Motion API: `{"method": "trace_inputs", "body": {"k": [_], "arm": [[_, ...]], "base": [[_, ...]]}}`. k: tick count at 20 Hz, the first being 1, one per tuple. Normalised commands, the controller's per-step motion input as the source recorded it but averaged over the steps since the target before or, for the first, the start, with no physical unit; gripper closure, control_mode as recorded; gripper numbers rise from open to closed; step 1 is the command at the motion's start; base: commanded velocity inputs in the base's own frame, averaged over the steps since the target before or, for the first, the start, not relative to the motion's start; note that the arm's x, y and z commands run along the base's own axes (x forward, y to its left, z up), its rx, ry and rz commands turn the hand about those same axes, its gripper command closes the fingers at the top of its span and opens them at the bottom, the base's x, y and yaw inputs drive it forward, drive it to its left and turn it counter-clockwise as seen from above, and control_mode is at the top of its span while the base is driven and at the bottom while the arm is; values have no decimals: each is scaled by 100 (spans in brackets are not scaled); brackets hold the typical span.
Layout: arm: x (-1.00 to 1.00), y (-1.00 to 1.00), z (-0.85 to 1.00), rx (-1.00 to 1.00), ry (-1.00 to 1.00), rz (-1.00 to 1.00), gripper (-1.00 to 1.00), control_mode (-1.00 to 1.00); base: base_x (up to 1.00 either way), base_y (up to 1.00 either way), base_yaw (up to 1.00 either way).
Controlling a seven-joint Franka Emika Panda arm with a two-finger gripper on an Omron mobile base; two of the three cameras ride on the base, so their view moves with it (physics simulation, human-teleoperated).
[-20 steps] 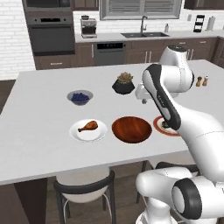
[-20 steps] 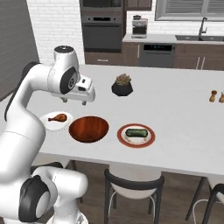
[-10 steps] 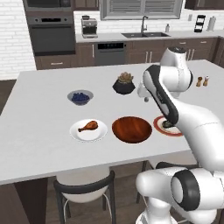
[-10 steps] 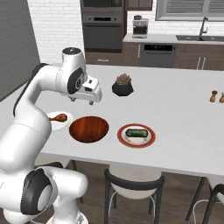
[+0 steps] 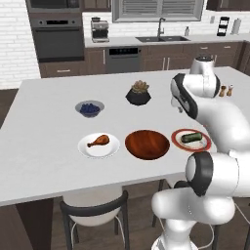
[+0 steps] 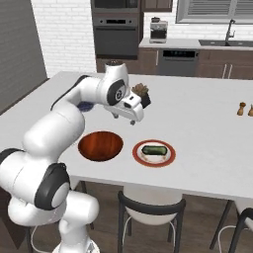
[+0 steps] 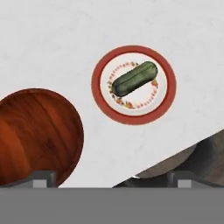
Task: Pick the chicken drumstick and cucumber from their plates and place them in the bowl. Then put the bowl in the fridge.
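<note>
Cucumber on red-rimmed plate beside bowl

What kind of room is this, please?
A home kitchen, it seems: a dark wall oven, a sink with a faucet under a window, and a pale island counter holding the cucumber on its plate.

Glossy wood-grained bowl, matt speckled stone-like counter, smooth dark-green cucumber
</note>
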Motion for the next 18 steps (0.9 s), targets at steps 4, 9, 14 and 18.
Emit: {"method": "trace_inputs", "body": {"k": [4, 9, 14, 18], "arm": [[13, -64, -83, 0, 6, -27, -100, -100], [15, -33, -64, 0, 7, -29, -100, -100], [17, -63, -42, 0, 3, -19, -100, -100], [77, -40, -48, 0, 6, -17, -100, -100]], "base": [[0, 0, 0], [0, 0, 0], [0, 0, 0], [0, 0, 0]]}}
